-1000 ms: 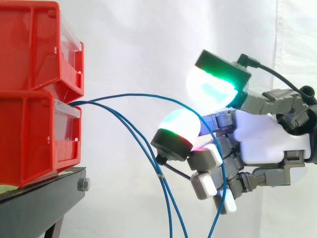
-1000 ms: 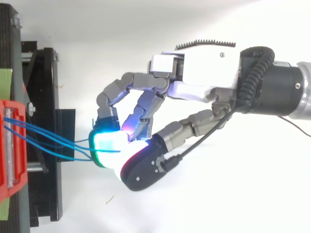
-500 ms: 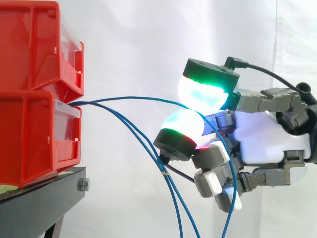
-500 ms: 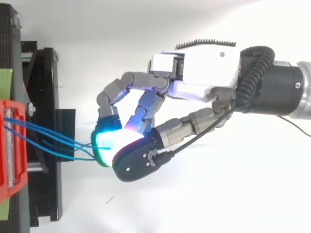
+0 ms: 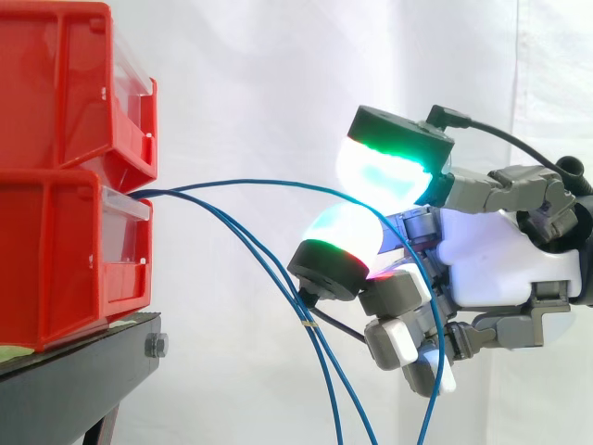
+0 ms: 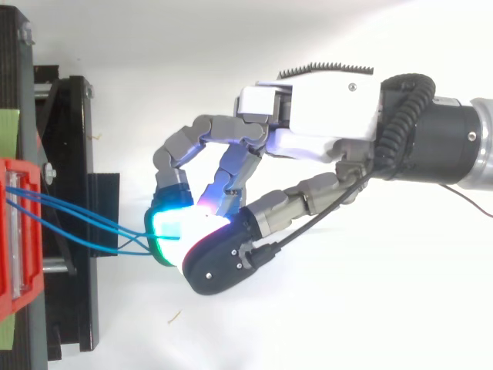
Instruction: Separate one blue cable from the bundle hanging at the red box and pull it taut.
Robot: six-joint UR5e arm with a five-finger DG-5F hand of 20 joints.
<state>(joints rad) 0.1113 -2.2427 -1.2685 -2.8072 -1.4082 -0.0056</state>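
Observation:
Three blue cables leave the lower red bin [image 5: 56, 260] at its drawer front. The upper blue cable [image 5: 250, 182] arcs to the right and runs between two glowing fingertips [image 5: 384, 171] of my hand [image 5: 500, 260], then drops in front of the curled lower fingers. One green-white pad sits above the cable and another pad [image 5: 343, 236] below it, curled close together and pinching it. The two other cables [image 5: 269, 278] sag down and hang just left of the lower pad. In the top view my hand [image 6: 323, 116] reaches left, with the cables [image 6: 85, 223] fanning from the bin [image 6: 15, 231] into the pads.
A second red bin [image 5: 56, 83] is stacked on the lower one. Both stand on a black stand [image 5: 74, 380], whose frame [image 6: 73, 154] lies between the bins and my hand. A white curtain hangs behind.
The upper pad has come down and left toward the lower pad, closing the gap around the upper cable. The two hanging cables have shifted slightly to the right.

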